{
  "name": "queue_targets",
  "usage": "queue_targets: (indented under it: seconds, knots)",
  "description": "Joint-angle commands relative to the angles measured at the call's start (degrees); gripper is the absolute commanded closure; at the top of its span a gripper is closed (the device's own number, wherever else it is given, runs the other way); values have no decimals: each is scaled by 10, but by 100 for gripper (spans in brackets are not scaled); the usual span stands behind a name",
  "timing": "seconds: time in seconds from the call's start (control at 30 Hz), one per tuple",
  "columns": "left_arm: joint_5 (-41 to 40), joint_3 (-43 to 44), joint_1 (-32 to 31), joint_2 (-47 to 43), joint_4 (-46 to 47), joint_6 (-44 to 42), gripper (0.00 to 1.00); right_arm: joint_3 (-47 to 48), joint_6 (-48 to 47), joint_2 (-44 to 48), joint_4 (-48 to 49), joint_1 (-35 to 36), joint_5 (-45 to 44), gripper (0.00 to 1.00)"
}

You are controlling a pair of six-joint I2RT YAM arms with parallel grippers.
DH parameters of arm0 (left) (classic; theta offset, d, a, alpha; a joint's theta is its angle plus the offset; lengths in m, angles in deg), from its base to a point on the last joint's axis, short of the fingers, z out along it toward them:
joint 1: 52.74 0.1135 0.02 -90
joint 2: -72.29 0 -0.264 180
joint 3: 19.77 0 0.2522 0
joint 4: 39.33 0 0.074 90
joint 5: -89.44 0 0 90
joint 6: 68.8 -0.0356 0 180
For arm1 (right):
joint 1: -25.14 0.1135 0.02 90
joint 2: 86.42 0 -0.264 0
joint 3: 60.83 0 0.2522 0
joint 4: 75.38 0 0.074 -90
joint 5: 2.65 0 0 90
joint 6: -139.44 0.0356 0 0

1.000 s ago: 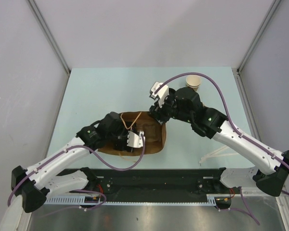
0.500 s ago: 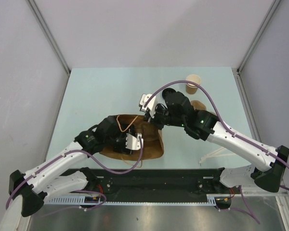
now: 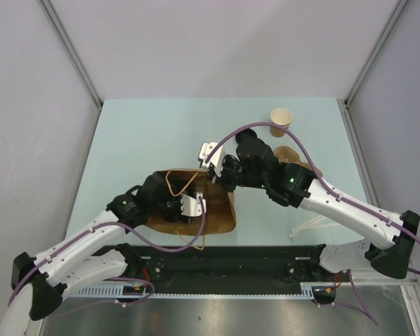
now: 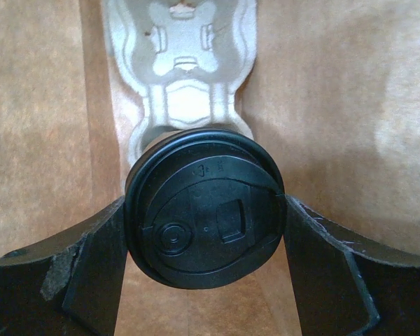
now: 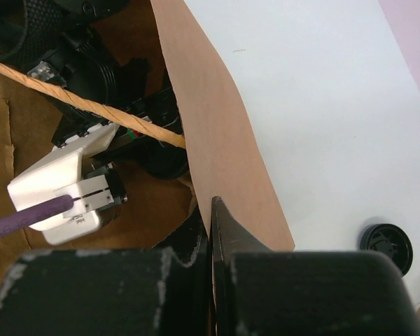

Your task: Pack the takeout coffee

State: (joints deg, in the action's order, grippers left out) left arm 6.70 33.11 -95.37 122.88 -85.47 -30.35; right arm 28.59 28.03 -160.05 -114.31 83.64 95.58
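The takeout coffee, a tan paper cup without a lid, stands upright at the table's far right, apart from both arms. A brown paper bag lies open in the middle. My left gripper reaches inside the bag, and its fingers press both sides of a cup topped by a black lid. Only that lid shows. My right gripper is shut on the bag's upper edge and holds it up, seen from above at the bag's mouth.
A pale moulded-pulp piece lies deeper in the bag behind the lidded cup. A loose black lid rests on the table beyond the bag. A brown moulded shape is partly under my right arm. Pale sticks lie near the front right.
My right gripper has moved left and toward the bag's mouth and shut on its edge. The left gripper has stayed about where it was inside the bag, still on the lidded cup.
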Motion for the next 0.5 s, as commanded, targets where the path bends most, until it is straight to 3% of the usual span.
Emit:
queue_targets:
  seconds: [0.0,0.47]
  knots:
    - [-20,-4,14,12,11,17,71,12,14,-2,11,-8,7,100]
    - [44,38,75,95,24,-3,70,11,23,-13,25,-40,63,100]
